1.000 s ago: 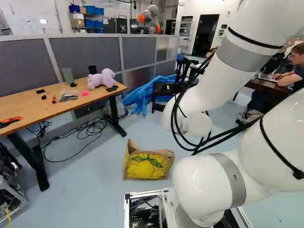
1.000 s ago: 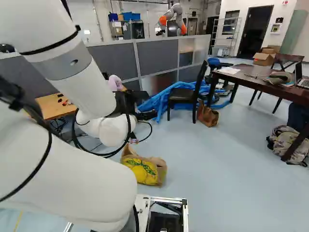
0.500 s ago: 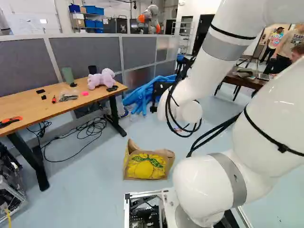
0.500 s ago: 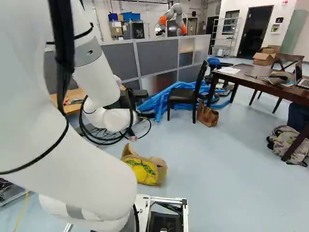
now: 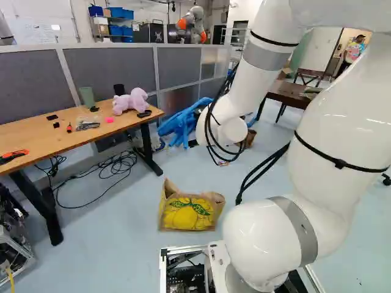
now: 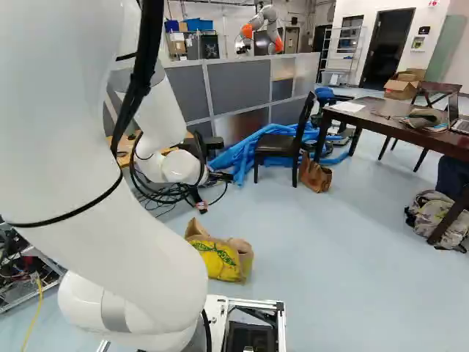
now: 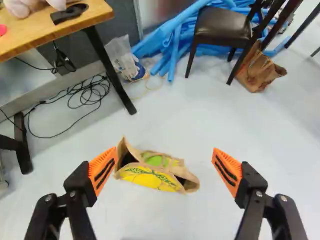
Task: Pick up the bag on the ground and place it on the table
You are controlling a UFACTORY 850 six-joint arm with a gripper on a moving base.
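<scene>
Beyond the arm's wrist, my gripper (image 6: 198, 198) shows partly in the right base view. In the wrist view the gripper (image 7: 165, 162) is wide open with nothing held, its orange pads (image 7: 103, 171) far apart. The tan bag with yellow lemon print (image 5: 186, 213) stands on the floor ahead of the base; seen from the wrist, the bag (image 7: 150, 176) lies below and between the open fingers, its top gaping, with floor visible around it. A wooden table (image 5: 64, 141) is at the left of the left base view.
On the wooden table are a pink plush toy (image 5: 130, 101), a green cup (image 5: 87, 96) and small tools. Cables (image 7: 87, 95) lie beneath it. A black chair (image 6: 282, 145), blue tubes (image 6: 245, 152), a brown bag (image 6: 315, 174) and a dark table (image 6: 399, 114) stand farther off, with another robot (image 6: 262, 29).
The arm has swung leftward in the left base view, and the gripper has come lower in the right base view. The base and the lemon bag have stayed put; the fingers look open now.
</scene>
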